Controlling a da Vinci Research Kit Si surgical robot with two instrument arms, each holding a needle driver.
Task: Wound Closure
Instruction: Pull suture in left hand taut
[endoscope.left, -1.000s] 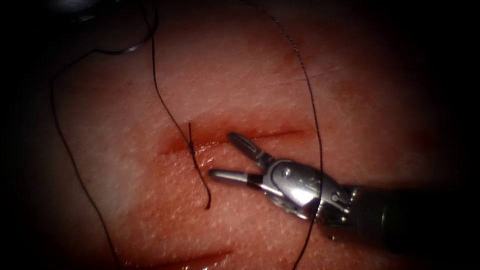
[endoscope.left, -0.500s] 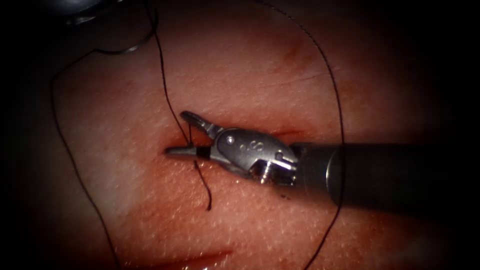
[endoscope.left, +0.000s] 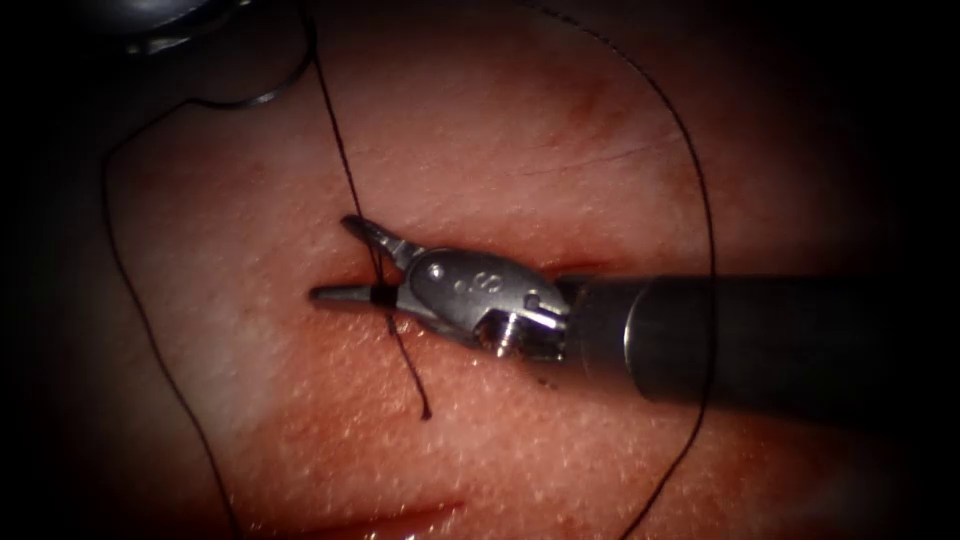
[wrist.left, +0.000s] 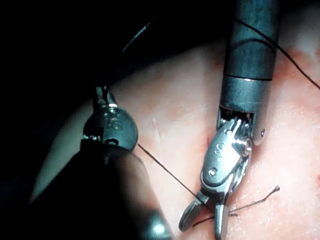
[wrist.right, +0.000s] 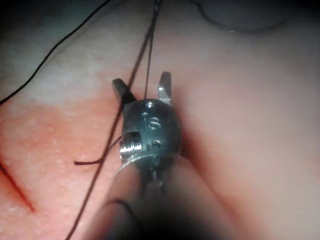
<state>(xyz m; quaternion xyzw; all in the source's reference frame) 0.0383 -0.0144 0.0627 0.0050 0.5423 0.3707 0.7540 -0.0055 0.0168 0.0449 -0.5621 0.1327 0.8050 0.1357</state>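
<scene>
Reaching in from three o'clock in the endoscope view, the right end effector (endoscope.left: 350, 262) lay over the left end of the cut (endoscope.left: 575, 267) in the tissue (endoscope.left: 520, 140), its two jaws spread apart with the thread (endoscope.left: 345, 170) running between them and the knot just at the lower jaw. Nothing was clamped; the jaws straddled the strand without closing on it. A short tail of thread (endoscope.left: 410, 370) ran from the knot toward six o'clock and ended on the tissue. The long strand rose toward the left end effector, past the needle (endoscope.left: 270, 90), which lay curved at about eleven o'clock, well apart from the cut; whether it touched the tissue could not be told. In the left wrist view the left end effector (wrist.left: 102, 95) sat near the tissue edge, and whether its jaws were apart or together could not be told. Red fluid (endoscope.left: 390, 520) marked the tissue around six o'clock.
</scene>
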